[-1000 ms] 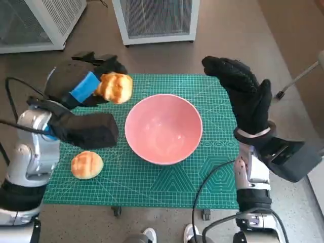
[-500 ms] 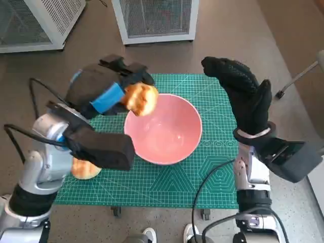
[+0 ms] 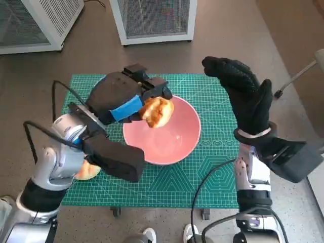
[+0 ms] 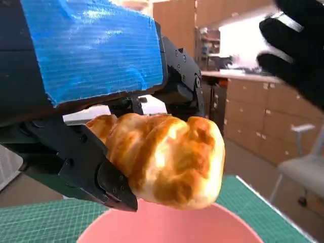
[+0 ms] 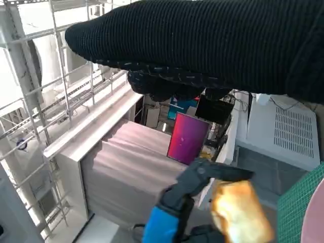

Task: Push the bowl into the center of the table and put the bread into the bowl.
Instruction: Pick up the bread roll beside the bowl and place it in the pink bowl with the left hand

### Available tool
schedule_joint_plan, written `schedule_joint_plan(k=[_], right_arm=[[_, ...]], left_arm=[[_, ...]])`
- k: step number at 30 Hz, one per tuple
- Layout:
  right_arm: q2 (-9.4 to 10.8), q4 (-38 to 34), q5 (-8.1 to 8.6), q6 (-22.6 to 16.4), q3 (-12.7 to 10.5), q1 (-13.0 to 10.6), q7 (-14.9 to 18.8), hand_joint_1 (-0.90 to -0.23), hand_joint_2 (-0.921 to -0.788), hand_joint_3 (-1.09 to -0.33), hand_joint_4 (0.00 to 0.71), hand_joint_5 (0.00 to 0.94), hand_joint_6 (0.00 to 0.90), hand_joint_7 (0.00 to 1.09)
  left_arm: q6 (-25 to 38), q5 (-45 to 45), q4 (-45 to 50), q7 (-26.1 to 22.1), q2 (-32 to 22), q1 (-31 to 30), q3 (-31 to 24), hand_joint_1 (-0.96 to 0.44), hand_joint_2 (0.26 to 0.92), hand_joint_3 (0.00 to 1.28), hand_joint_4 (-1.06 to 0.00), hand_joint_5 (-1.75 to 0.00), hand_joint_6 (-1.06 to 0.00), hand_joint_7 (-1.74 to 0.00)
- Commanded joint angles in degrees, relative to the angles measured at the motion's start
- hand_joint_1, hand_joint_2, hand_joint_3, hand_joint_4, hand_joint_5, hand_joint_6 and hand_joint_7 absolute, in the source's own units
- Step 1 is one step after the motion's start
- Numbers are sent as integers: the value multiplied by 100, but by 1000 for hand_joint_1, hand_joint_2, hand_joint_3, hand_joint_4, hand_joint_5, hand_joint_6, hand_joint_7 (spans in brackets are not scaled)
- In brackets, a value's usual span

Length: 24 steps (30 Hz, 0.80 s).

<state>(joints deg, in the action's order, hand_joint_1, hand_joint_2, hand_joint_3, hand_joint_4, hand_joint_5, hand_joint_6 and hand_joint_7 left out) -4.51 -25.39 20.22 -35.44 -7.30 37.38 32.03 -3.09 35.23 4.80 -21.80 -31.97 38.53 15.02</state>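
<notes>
1. Pink and glossy, the bowl (image 3: 163, 132) sits near the middle of the green cutting mat (image 3: 212, 167). The left hand (image 3: 124, 98) grips a golden bread roll (image 3: 158, 112) above the bowl's far-left part.
2. The right hand (image 3: 245, 98) is raised beside the bowl's right side, holding nothing; it looks flat with the fingers together, though how far they part cannot be told.
3. A second roll (image 3: 87, 171) lies on the mat, mostly hidden under the left forearm.
4. Risk: the held roll hangs over the hollow but near the rim, so an early release could bounce it off the edge onto the mat.
5. Risk: if the left hand drops too low, it could knock the rim and slide the bowl off centre.
6. Change: half a second ago the roll was at the bowl's far-left edge; a second ago it was well left of the bowl. The left arm has swung it inward, while the right hand has barely moved.
</notes>
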Motion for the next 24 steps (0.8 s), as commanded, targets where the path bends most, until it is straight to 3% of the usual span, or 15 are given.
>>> schedule_joint_plan(k=[1, 6, 7, 8, 10, 13, 17, 24], right_arm=[[-38, -30, 12, 59, -22, -127, 14, -674, -921, -816, 219, 0, 213, 206], [-37, -11, 12, 71, -23, -131, 5, -674, -921, -816, 219, 0, 210, 211], [-36, -4, 11, 75, -22, -132, 2, -674, -921, -814, 219, 0, 209, 213], [-35, 2, 6, 74, -21, -135, -3, -674, -921, -813, 219, 0, 208, 214], [-35, 6, 1, 70, -20, -138, -7, -675, -921, -812, 219, 0, 206, 218], [-36, 16, 0, 75, -20, -139, -11, -674, -921, -811, 219, 0, 204, 221], [-33, 15, -10, 76, -19, -134, -21, -673, -921, -812, 218, 0, 201, 226], [-21, 5, -18, 74, -15, -126, -24, -674, -921, -812, 218, 0, 197, 235]], left_arm=[[-7, -61, -200, -65, 148, 138, 46, 1, 920, 32, -734, -1133, -663, -1113], [280, -75, -316, -321, 272, 105, 83, 1, 921, 177, -541, -1299, -518, -1290], [345, -77, -311, -386, 283, 93, 86, 15, 872, 171, -465, -1000, -440, -1026], [462, -87, -283, -498, 294, 73, 88, 19, 861, 157, -462, -847, -436, -887], [647, -96, -215, -677, 307, 47, 81, 16, 833, 86, -377, -359, -403, -431], [860, -86, -115, -898, 305, 35, 77, -18, 813, 39, -246, -117, -356, -173], [1054, -73, 25, -1148, 266, 55, 68, -82, 798, 15, -147, -24, -310, -53], [1054, -109, 219, -1238, 163, 22, -50, -145, 794, 6, -108, -2, -284, -11]])
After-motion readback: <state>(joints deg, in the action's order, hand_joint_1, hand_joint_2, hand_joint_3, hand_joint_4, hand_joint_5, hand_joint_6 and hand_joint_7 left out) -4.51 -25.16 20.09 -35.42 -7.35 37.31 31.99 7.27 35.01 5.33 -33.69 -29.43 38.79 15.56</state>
